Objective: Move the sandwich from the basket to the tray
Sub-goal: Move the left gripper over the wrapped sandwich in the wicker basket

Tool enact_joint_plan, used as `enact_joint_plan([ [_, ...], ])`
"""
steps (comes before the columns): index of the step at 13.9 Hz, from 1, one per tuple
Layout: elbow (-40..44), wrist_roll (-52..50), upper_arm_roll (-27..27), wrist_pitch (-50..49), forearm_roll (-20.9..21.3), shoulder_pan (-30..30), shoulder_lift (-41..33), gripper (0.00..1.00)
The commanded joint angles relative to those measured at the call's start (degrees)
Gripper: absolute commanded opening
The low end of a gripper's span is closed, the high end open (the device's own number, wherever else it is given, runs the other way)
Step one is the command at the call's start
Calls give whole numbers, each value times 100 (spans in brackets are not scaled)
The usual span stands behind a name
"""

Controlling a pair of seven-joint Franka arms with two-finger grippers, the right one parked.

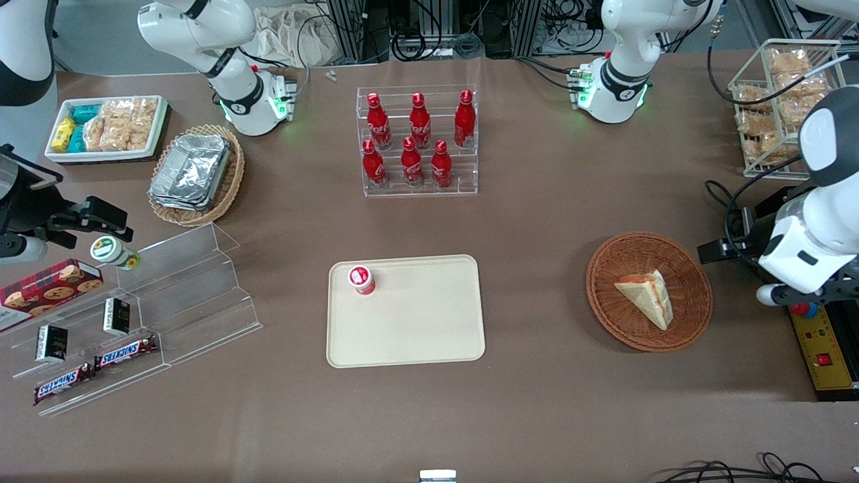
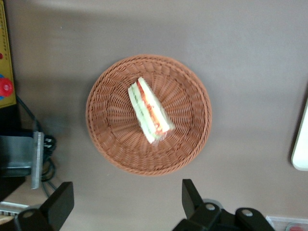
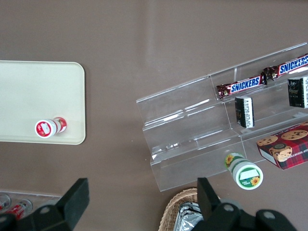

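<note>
The sandwich (image 1: 647, 295) is a white bread wedge with orange-red and green filling. It lies in the round reddish-brown wicker basket (image 1: 604, 302), toward the working arm's end of the table. The left wrist view shows the sandwich (image 2: 149, 110) in the middle of the basket (image 2: 106, 139). My left gripper (image 2: 126, 192) is open and empty. It hangs high above the bare table beside the basket, apart from it. The cream-beige tray (image 1: 416, 329) lies flat mid-table; its edge shows in the left wrist view (image 2: 302, 144).
A small red-capped bottle (image 1: 361, 279) stands on the tray's corner. A rack of red bottles (image 1: 419, 141) stands farther from the camera. A wire rack of snack packs (image 1: 785, 100) and a yellow control box (image 1: 822, 355) flank the working arm.
</note>
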Motion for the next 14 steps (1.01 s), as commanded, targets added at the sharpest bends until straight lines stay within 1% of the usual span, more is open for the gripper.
enact_joint_plan([
  [1, -816, -694, -44, 788, 10, -78, -202, 99],
  [3, -1238, -1352, -44, 1254, 10, -78, -194, 99],
  [5, -1809, -1941, -36, 1965, 10, -78, -193, 99],
  [7, -2205, -2478, -36, 2590, 10, -78, -176, 99],
  [10, -2662, -2883, -36, 3284, 10, -78, -132, 99],
  [12, -3084, -2911, -9, 3751, 10, -69, -184, 99],
  [14, -3252, -2981, -9, 3972, 10, -69, -167, 99],
])
